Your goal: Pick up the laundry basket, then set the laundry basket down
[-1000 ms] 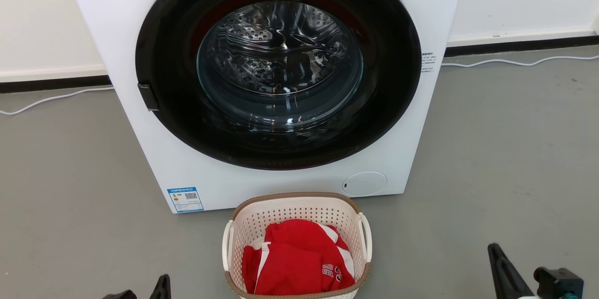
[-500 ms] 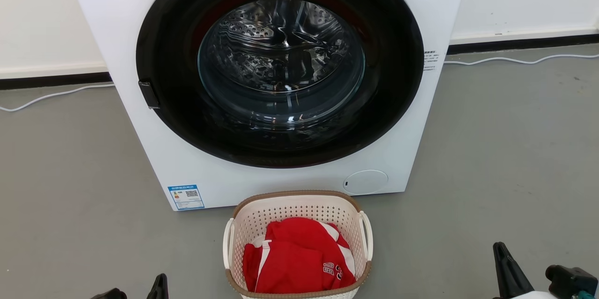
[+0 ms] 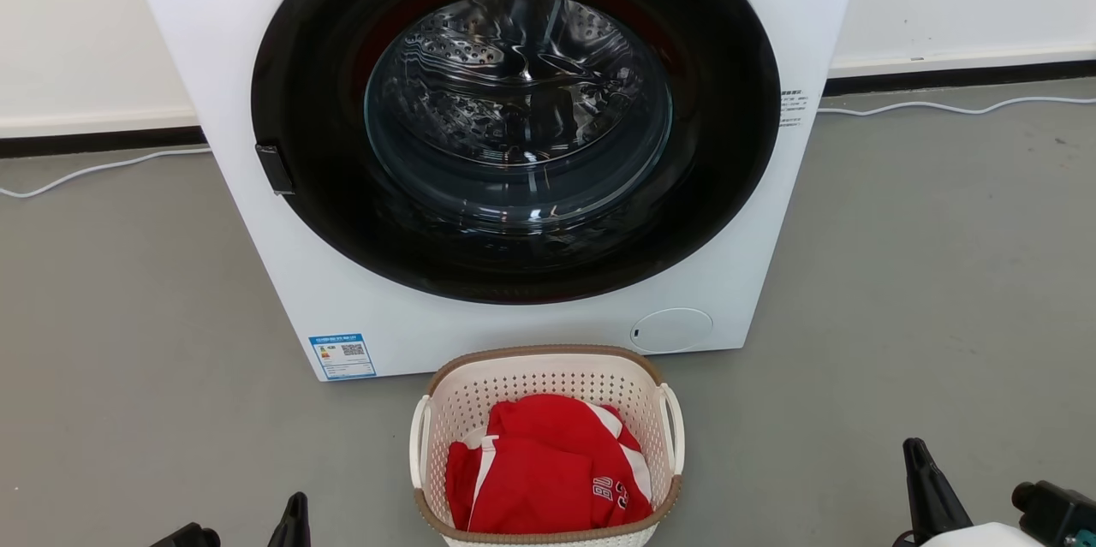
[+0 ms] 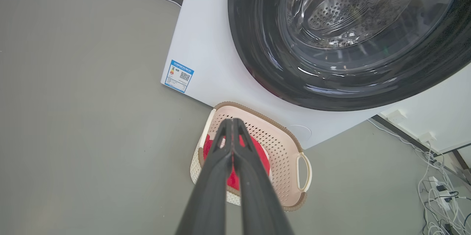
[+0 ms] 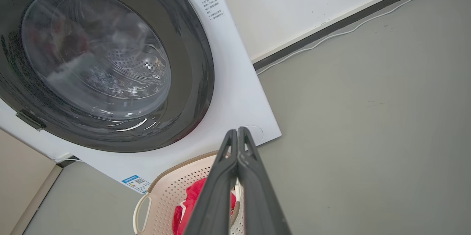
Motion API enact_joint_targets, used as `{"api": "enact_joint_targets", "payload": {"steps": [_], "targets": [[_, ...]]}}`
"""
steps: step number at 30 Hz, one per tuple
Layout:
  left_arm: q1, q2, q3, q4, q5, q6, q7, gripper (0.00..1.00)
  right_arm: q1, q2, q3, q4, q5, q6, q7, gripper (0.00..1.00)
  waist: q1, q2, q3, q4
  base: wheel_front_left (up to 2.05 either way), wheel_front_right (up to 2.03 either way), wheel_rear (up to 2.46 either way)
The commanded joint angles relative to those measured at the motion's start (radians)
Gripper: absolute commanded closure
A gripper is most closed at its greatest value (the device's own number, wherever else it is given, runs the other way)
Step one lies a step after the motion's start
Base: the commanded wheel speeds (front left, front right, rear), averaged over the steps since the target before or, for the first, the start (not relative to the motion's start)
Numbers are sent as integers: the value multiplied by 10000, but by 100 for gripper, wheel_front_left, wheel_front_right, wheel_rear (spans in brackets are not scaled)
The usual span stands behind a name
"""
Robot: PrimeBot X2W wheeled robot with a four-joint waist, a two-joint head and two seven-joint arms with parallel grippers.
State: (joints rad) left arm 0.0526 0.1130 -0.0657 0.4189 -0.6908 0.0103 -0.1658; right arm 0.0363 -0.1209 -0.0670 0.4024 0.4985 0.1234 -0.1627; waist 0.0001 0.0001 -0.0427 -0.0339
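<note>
A small cream-white perforated laundry basket [image 3: 539,380], with a brown woven-look rim and a white handle on each short side, stands on the grey floor [image 3: 899,273] just in front of a white front-loading washing machine [image 3: 736,273], below the middle of its front panel. A crumpled red garment [image 3: 531,478] with white stripes and white lettering lies inside the basket.

Behind it, the machine's round dark door [image 3: 291,59] is closed, the steel drum showing through the glass. A blue label [image 3: 342,356] sits at the panel's lower left corner, a round service cover [image 3: 671,329] at its lower right.

The robot's left gripper [image 4: 232,123] hangs to the near left of the basket, its two long dark fingers pressed together at the tips and holding nothing. The right gripper [image 5: 238,130] hangs to the near right, farther out to the side, likewise clenched and empty. Neither touches the basket.

A white cable [image 3: 942,109] trails along the floor at the foot of the far wall, on both sides of the machine.
</note>
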Motion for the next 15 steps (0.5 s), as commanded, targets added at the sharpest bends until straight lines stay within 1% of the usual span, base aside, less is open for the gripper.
{"api": "enact_joint_targets", "payload": {"steps": [1, 15], "targets": [[-528, 47, 186, -322, -298, -81, 56, 100, -491, -105, -64, -301, 355, 19, 91, 100, -1, -1, 8, 6, 0, 0, 0], [-679, -47, 412, -520, -1540, -267, 439, 100, -624, 8, -120, -480, 1859, 26, 464, 100, -1, -1, 71, 53, 0, 0, 0]]}}
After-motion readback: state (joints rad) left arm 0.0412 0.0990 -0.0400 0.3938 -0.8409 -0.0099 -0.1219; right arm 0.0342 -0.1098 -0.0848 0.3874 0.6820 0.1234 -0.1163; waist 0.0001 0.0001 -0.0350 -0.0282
